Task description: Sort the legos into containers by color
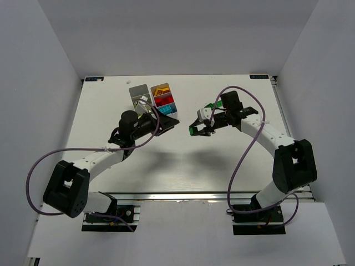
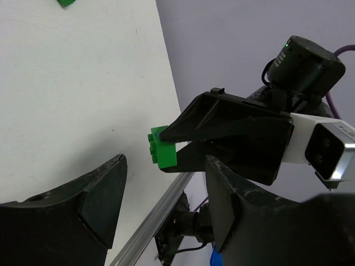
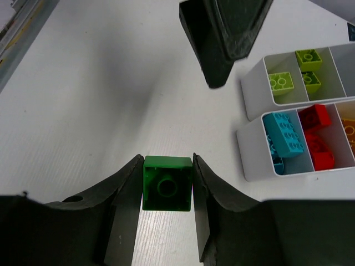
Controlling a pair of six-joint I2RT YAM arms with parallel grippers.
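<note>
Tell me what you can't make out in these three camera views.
Top external: the left pincer hides part of the trays.
Right wrist: the right edge cuts off the orange compartment.
Left wrist: the top edge cuts off a green brick; the trays are out of view.

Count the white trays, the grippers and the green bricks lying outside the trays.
White trays: 2
Grippers, left and right: 2
Green bricks outside the trays, one held, two loose: 3
Total: 7
</note>
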